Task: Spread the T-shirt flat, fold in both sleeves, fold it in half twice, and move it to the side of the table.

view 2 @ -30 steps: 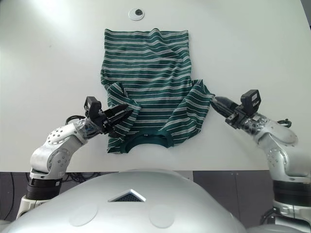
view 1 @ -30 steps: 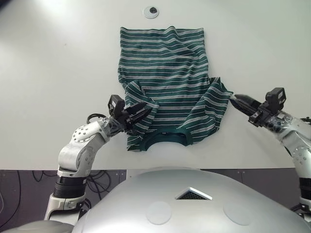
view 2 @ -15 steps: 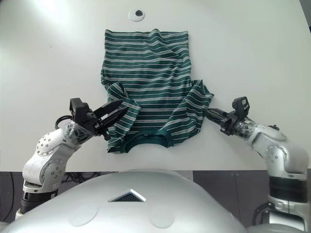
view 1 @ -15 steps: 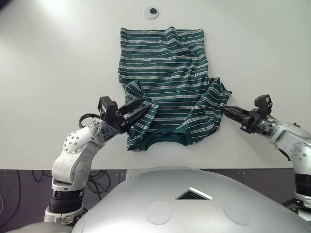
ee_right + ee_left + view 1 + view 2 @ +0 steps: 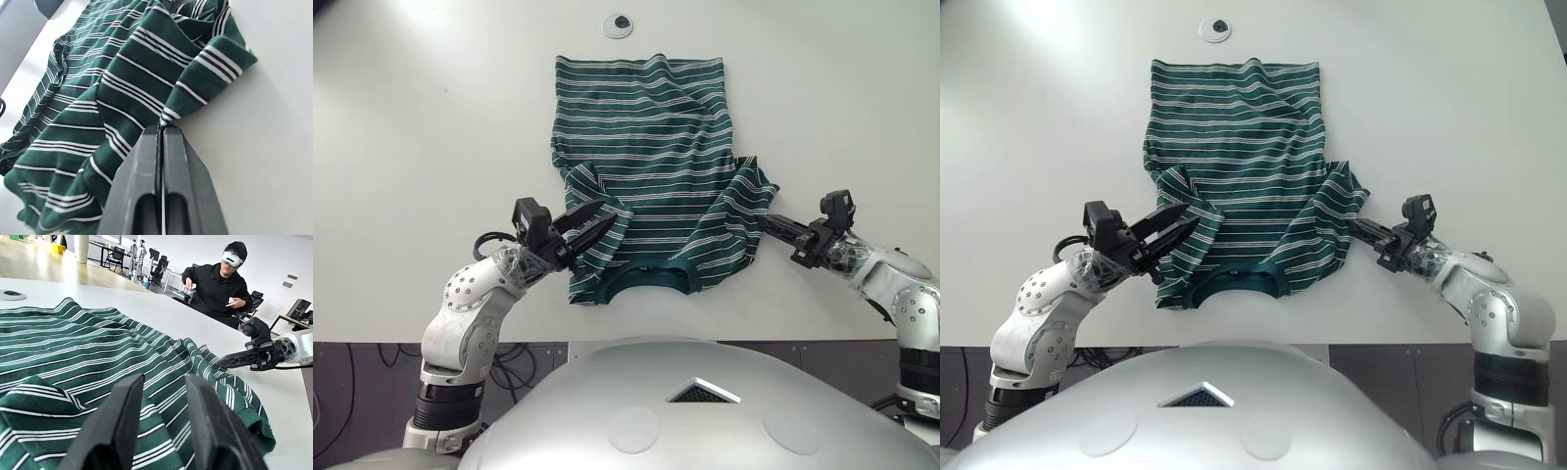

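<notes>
A green T-shirt [image 5: 641,127] with white stripes lies on the white table [image 5: 431,147], collar toward me and only the left sleeve folded onto the body. My left gripper [image 5: 600,217] is open just above the shirt's near left part, over the folded sleeve; the left wrist view shows its gripper [image 5: 165,382] with striped cloth [image 5: 73,347] under the gap. My right gripper [image 5: 767,219] is shut and lies low on the table. Its tips [image 5: 161,128] touch the shirt's right edge [image 5: 122,73] at the unfolded sleeve.
A small round disc [image 5: 618,24] is set into the table just beyond the shirt's hem. Bare tabletop lies on both sides of the shirt. The table's near edge [image 5: 372,340] runs close below both arms.
My right gripper dropped toward the table and slid left until its shut tips met the shirt's right edge. My left arm drew back a little; its gripper points more across the shirt.
</notes>
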{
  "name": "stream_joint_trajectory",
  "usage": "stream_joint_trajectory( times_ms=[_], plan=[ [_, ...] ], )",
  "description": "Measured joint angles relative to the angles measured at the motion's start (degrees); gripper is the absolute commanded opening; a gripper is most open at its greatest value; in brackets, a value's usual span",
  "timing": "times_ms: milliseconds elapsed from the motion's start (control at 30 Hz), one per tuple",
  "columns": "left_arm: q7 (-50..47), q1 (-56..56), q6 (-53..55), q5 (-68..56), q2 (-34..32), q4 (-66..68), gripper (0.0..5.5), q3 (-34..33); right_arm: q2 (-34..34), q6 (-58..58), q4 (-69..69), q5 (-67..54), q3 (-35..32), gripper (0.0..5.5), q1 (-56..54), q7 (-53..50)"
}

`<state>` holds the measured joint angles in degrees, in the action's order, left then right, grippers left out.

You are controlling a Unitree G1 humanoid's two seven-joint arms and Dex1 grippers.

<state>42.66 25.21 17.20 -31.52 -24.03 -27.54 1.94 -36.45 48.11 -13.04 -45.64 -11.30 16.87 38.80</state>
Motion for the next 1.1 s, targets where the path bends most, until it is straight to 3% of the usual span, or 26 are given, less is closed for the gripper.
stream_joint_trajectory(
  times_ms=[367, 833, 1100],
  plan=[
    [-0.07, -0.18, -0.18, 0.02, 0.0, 0.56, 1.52, 0.1, 0.11, 1.38, -10.79, -8.92, -3.01, 0.02, -0.2, 4.57],
    [-0.36, -0.44, -0.05, -0.11, -0.34, -0.27, 1.52, 0.01, 6.99, -0.09, -9.01, 2.53, 16.16, 0.02, -9.82, -2.77],
    [-1.18, -0.63, 0.29, -0.28, -0.33, -0.88, 1.52, 0.09, 9.03, -1.38, -7.13, 5.58, 20.89, 1.26, -12.44, -0.74]
  ],
)
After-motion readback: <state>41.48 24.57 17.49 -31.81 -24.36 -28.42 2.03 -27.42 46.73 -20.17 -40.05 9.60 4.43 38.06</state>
